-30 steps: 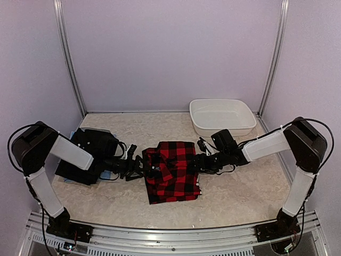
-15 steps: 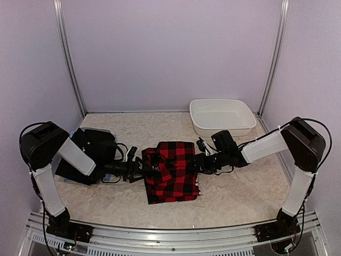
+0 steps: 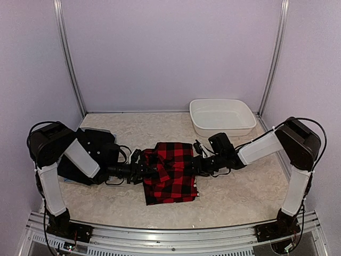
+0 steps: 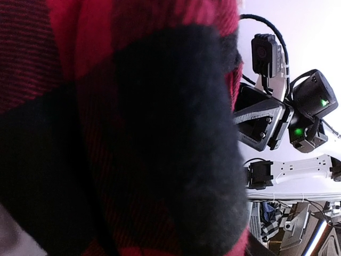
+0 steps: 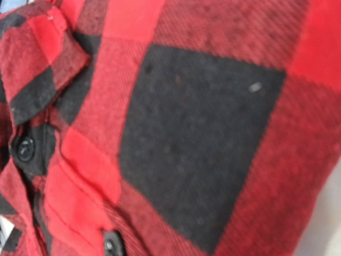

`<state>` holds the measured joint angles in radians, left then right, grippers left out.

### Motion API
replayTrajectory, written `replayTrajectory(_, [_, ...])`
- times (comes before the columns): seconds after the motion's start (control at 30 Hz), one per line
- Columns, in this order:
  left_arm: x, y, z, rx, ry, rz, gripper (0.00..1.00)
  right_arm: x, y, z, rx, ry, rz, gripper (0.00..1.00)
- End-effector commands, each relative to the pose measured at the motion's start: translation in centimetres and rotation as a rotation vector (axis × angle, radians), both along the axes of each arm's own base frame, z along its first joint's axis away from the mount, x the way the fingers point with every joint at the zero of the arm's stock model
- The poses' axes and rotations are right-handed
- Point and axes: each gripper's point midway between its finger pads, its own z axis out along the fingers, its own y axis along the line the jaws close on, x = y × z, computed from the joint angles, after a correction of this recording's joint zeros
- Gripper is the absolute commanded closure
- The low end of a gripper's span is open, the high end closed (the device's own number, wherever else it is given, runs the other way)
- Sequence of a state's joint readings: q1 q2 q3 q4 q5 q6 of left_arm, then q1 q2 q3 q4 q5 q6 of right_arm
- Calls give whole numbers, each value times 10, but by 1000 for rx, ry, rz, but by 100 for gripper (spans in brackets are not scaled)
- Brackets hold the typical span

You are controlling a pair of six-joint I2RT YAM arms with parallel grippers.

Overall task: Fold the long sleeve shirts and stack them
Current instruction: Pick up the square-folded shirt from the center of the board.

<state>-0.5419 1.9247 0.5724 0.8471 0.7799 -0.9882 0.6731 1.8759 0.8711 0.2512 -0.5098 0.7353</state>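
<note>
Top view: the checked shirt (image 3: 171,172) lies folded on the table (image 3: 240,192), directly between the left gripper (image 3: 143,169) and the right gripper (image 3: 198,164).
Left tool: its tip is at the shirt's left edge, against the cloth. The fingers are lost in dark fabric, so I cannot tell whether they are apart or pinched on it.
Right tool: its tip meets the shirt's right edge. The fingers are hidden here too, so their state cannot be told.
Left wrist view: red-and-black flannel sits right up against the camera and fills most of the picture, with no fingers showing. Past the cloth's edge stands the right arm (image 4: 272,114), black with green lights.
Right wrist view: flannel fills this picture as well. A collar flap (image 5: 37,58) and two black buttons (image 5: 24,148) show on the left side, and no fingers are visible.
Black shirt (image 3: 88,152): lies behind the left gripper, alongside that arm's forearm.
Basin (image 3: 221,116): white, beyond the right gripper toward the back wall, apart from the checked shirt.
</note>
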Motion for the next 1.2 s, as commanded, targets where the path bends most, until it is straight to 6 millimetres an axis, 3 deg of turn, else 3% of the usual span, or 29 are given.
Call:
replayTrajectory(0.0, [-1,-13,5,-31,-4,-38,47,-6,13,0,17,5,42,53])
replayTrajectory(0.23, [6,-1,14,-30,-28,-15,59,-6,6,0,-15,-10,37,54])
replayTrajectory(0.6, [19,-1,21,11,-56,-18,100,-6,0,5,-44,-35,35,52])
replayTrajectory(0.87, [42,19,38,253,-137,-26,100,5,-19,28,-116,-112,24,32])
replayTrajectory(1.03, [58,47,59,438,-185,-43,100,12,-34,42,-165,-166,3,29])
replayTrajectory(1.17, [63,75,61,615,-170,-83,100,17,-44,45,-204,-207,-9,29])
